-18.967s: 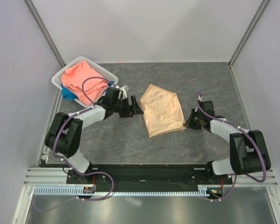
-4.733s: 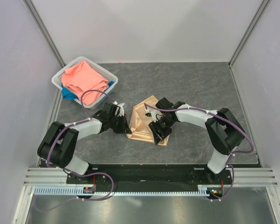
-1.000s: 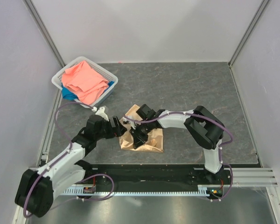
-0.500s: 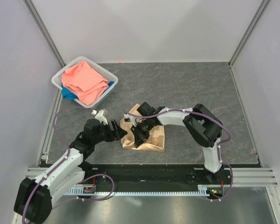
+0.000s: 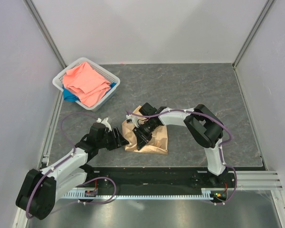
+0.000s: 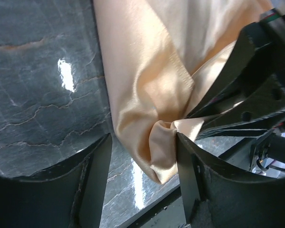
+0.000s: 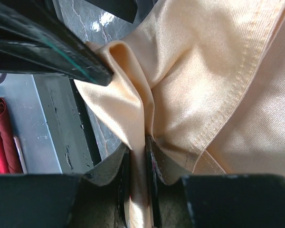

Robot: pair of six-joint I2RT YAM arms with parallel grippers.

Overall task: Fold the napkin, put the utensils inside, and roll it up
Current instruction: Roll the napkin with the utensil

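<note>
The left pincer point(image 6: 142, 140) sits close to the table point(image 5: 204, 85), fingers spread either side of a bunched fold of the napkin point(image 5: 157, 140). The right pincer point(image 7: 138, 161) is pressed together, pinching that same edge. The napkin lies crumpled at front centre. At far left, a white basket point(image 5: 102, 70) holds a coral-pink cloth point(image 5: 85, 83) and a blue cloth point(image 5: 69, 96).

Grey table point(image 5: 204, 90) — napkin point(image 5: 157, 141), basket point(image 5: 102, 71)

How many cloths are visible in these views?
At least 4: the napkin at the centre, a coral-pink cloth in the basket, a blue cloth under it, and red cloth beyond the table's front edge; the basket may hide more.
</note>
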